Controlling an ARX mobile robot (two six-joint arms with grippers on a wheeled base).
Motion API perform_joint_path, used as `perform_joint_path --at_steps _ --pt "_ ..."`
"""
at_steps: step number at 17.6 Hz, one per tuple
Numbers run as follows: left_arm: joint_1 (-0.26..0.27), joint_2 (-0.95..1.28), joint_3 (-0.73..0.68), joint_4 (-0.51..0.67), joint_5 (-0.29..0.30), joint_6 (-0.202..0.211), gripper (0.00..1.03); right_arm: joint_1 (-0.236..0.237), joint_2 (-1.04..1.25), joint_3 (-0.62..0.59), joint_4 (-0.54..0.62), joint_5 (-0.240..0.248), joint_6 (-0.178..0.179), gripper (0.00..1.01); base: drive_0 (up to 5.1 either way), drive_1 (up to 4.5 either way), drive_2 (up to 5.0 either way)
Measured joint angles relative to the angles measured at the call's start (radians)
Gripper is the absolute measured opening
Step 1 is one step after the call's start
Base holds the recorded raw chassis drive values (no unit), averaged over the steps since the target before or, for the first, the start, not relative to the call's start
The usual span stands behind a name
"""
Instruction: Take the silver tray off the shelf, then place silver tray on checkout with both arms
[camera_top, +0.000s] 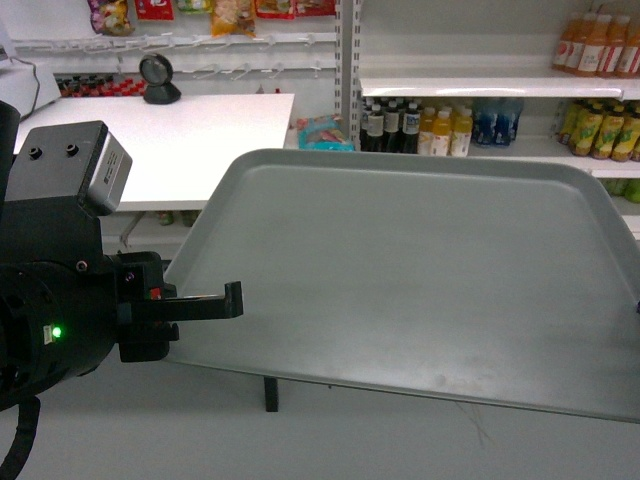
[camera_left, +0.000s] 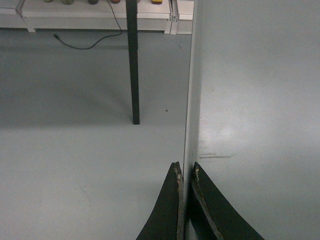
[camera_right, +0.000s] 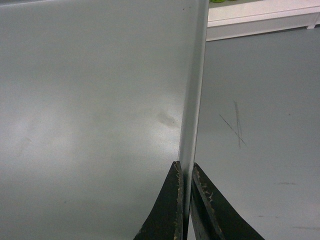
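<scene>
1. Across the middle and right of the head view, the silver tray (camera_top: 420, 270) hangs in the air above the grey floor (camera_top: 300, 445), tilted a little, clear of the shelf (camera_top: 480, 88) at the upper right and of the checkout table (camera_top: 170, 135) at the upper left.
2. At the lower left of that view the left arm (camera_top: 60, 300) shows a green light, and the left claw (camera_top: 205, 302) grips the tray's left rim, one black finger lying over the tray's top surface.
3. Low in the left wrist view, the left claw (camera_left: 186, 172) is clenched on the silver tray (camera_left: 255, 100), the thin edge pinched between its two fingers; a dark table leg (camera_left: 132, 60) stands on the floor beyond.
4. Low in the right wrist view, the right claw (camera_right: 186, 170) is likewise clenched on the silver tray (camera_right: 90, 110), holding the rim between its fingers, with scuffed floor (camera_right: 260, 125) to the right.
5. Only a sliver of the right claw itself shows in the head view, at the frame's right edge.
6. Bottled drinks (camera_top: 430, 128) fill the shelves behind the tray.
</scene>
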Motion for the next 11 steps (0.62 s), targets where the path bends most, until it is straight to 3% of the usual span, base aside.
perform_joint_path --at_steps 11 --pt "0.0 0.0 0.0 0.0 -0.001 0.0 0.03 0.0 0.0 0.0 0.002 0.0 0.0 0.03 -5.0 2.45 2.5"
